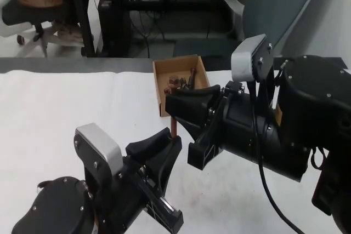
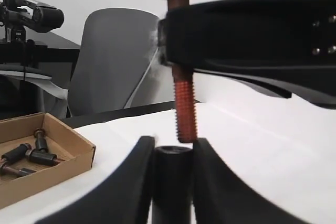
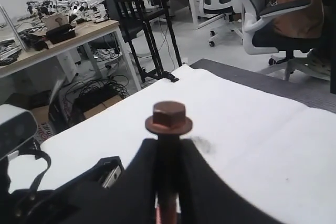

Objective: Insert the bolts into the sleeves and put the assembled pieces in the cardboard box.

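Note:
My right gripper [image 1: 173,104] is shut on a copper bolt [image 1: 174,126], held upright with its hex head [image 3: 168,117] up and its threaded shank [image 2: 185,113] pointing down. Just beneath the bolt's tip stands a black sleeve [image 2: 173,182], gripped upright between the fingers of my left gripper [image 1: 174,138]. The bolt's tip is level with the sleeve's open top, slightly to one side of its bore. The cardboard box [image 1: 160,89] sits on the white bench just beyond both grippers and holds several assembled pieces [image 2: 32,153].
The bench is covered in a white sheet [image 1: 66,102]. A grey office chair [image 2: 113,59] stands behind the bench's far edge. Desks, black stands and more chairs fill the room beyond.

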`<action>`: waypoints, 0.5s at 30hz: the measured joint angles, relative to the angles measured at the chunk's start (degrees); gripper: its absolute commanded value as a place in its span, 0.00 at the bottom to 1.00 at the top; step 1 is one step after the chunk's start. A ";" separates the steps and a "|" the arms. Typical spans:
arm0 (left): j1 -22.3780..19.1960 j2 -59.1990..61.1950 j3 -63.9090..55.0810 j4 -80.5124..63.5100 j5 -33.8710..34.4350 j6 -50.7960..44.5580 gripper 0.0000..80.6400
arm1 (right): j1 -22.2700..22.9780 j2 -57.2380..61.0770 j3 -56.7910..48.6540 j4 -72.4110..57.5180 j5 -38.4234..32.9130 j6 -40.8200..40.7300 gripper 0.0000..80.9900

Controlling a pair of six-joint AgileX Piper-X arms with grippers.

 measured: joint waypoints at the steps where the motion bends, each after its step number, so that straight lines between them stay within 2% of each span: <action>1: 0.00 0.00 0.00 -0.32 0.15 -0.14 0.02 | 0.00 0.00 0.00 0.00 0.47 -0.14 0.01; 15: 0.00 0.00 0.00 -2.22 1.25 -1.06 0.02 | 0.00 -0.17 0.14 0.88 2.94 -1.75 0.01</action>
